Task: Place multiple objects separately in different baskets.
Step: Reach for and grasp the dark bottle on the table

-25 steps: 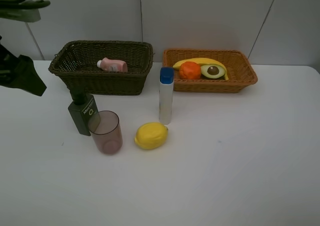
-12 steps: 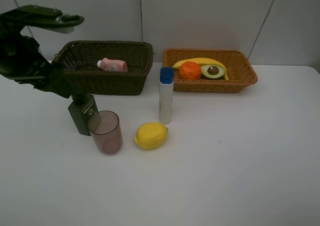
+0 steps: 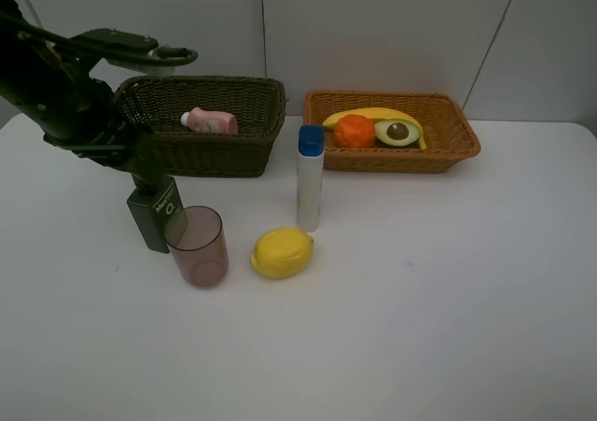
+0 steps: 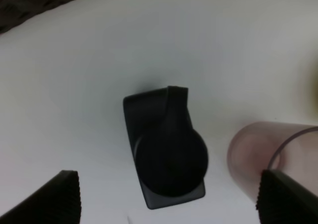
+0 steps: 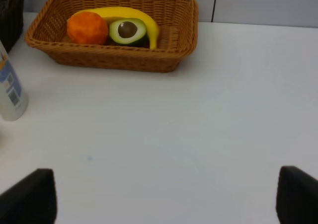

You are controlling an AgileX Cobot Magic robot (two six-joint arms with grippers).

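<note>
Left gripper [image 4: 174,199] is being held over the pump bottle [image 3: 154,214], fingers wide apart, nothing clamped. Bottle is standing upright, long axis vertical, in front of the dark basket [image 3: 215,155], and is being crowded by the tumbler [image 3: 198,246] just beside it on the right. Pink bottle [image 3: 212,120] is lying in the dark basket, cap pointing left. Lemon [image 3: 281,252] and upright white bottle [image 3: 310,183] are sitting mid-table. Banana [image 3: 373,115], orange [image 3: 354,131] and avocado [image 3: 398,132] are being held by the tan basket [image 3: 401,160]. Right gripper [image 5: 164,196]: fingers apart, empty.

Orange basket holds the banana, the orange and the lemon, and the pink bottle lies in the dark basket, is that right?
Not the lemon: the exterior high view shows it on the table. With the banana and orange in the orange basket is the halved avocado. The rest holds.
</note>
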